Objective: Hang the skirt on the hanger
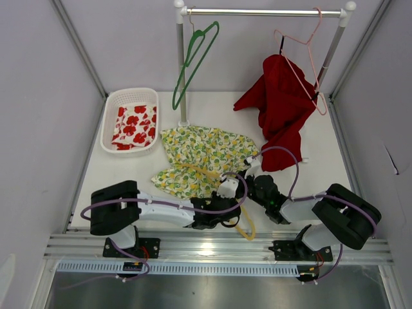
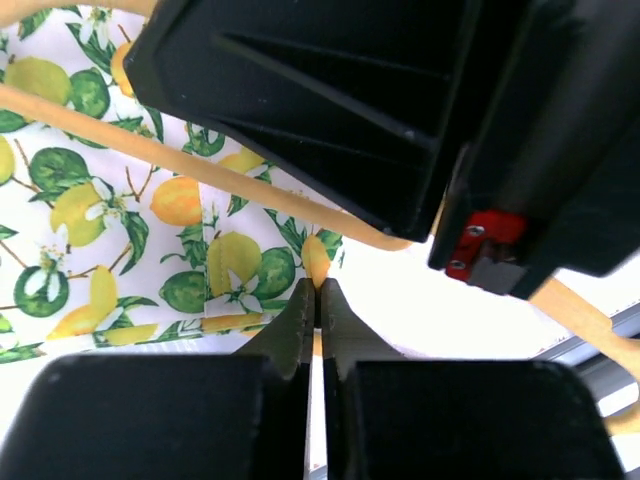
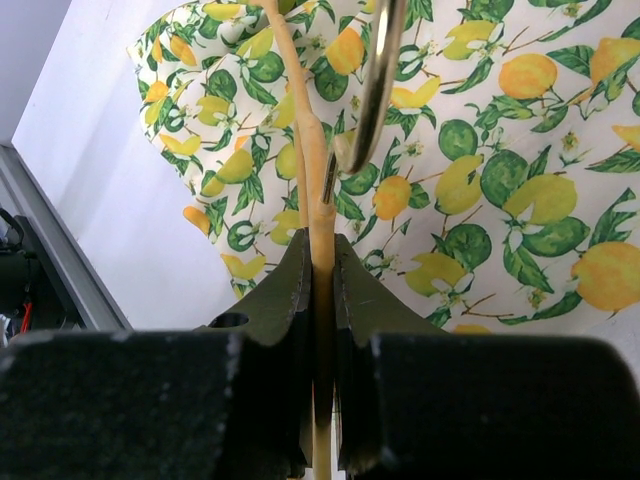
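Surface (image 1: 116, 177): white, carries everything listed below.

Rack (image 1: 264, 11): stands well beyond both tools, at the far side of the surface.

Red garment (image 1: 283, 103): hangs from a pink hanger (image 1: 302, 42) on the rack, beyond the right tool and a little to its right. Its lower end comes down near that tool.

Skirt (image 1: 199, 151): lemon-and-leaf print, lies crumpled flat on the surface directly ahead of both tools. Its near hem is just under their tips. It is not on the hanger.

Basket (image 1: 131, 92): white, beyond the left tool and off to its left, well apart. It holds a red-flowered cloth (image 1: 135, 125).

Green hanger (image 1: 193, 58): hangs bare on the rack, beyond the left tool.

Hanger (image 3: 305, 150): yellow, lies across the skirt. One bend of it sticks out on the near side between the two arms.

Right tool (image 3: 322, 250): fingers clamped on the hanger's yellow stem, just below the metal hook (image 3: 375, 80), which points away from the tool over the skirt.

Left tool (image 2: 316, 295): fingers pressed together at the skirt's hem with a thin yellow strip between them. The strip looks like the skirt's lemon-print cloth, but this is not certain. The right tool sits close above and just beyond it, and the hanger bar passes under it.
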`<state>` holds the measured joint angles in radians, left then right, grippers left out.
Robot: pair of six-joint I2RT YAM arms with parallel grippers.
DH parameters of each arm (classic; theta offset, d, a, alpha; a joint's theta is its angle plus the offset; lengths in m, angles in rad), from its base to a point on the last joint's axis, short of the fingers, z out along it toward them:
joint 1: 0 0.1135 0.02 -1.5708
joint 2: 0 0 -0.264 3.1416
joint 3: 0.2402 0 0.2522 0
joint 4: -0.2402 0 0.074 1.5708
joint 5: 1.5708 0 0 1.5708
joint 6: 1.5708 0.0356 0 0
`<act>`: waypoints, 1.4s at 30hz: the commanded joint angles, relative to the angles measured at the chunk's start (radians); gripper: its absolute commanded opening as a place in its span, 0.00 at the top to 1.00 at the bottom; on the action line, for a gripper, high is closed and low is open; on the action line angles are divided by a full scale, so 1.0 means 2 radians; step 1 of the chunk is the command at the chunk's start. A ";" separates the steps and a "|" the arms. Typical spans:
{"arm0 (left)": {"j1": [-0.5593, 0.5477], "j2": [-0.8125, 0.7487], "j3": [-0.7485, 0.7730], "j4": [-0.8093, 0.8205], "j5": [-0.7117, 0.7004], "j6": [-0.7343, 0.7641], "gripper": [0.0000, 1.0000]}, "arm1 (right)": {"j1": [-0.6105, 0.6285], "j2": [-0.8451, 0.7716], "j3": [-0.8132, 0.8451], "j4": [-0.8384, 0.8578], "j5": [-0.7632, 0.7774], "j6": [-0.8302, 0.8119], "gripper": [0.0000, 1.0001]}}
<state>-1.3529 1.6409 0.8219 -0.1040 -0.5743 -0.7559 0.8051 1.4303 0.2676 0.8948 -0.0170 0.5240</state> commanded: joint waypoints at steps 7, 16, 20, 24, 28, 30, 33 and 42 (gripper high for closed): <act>-0.002 -0.044 0.104 -0.128 0.039 0.059 1.00 | -0.005 0.004 -0.006 -0.078 0.035 -0.033 1.00; -0.006 -0.068 0.140 -0.234 0.171 0.089 1.00 | -0.005 -0.042 0.016 -0.134 0.054 -0.056 1.00; -0.021 -0.085 0.113 -0.254 0.197 0.079 1.00 | -0.004 -0.072 0.036 -0.183 0.046 -0.071 1.00; -0.055 -0.085 0.096 -0.243 0.220 0.072 1.00 | -0.001 -0.095 0.048 -0.217 0.058 -0.080 1.00; -0.084 -0.063 0.102 -0.220 0.240 0.064 1.00 | 0.000 -0.100 0.050 -0.223 0.062 -0.087 1.00; -0.093 -0.050 0.107 -0.207 0.258 0.064 1.00 | 0.006 -0.096 0.047 -0.214 0.068 -0.090 1.00; -0.117 -0.034 0.116 -0.193 0.274 0.055 1.00 | 0.026 -0.088 0.042 -0.201 0.087 -0.095 1.00; -0.085 -0.144 0.089 -0.240 0.125 -0.062 0.61 | 0.046 -0.093 0.006 -0.175 0.146 -0.077 1.00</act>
<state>-1.5700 1.5131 1.0084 -0.5564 -0.1867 -0.7498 0.8967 1.2495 0.3260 0.6193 0.1436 0.3920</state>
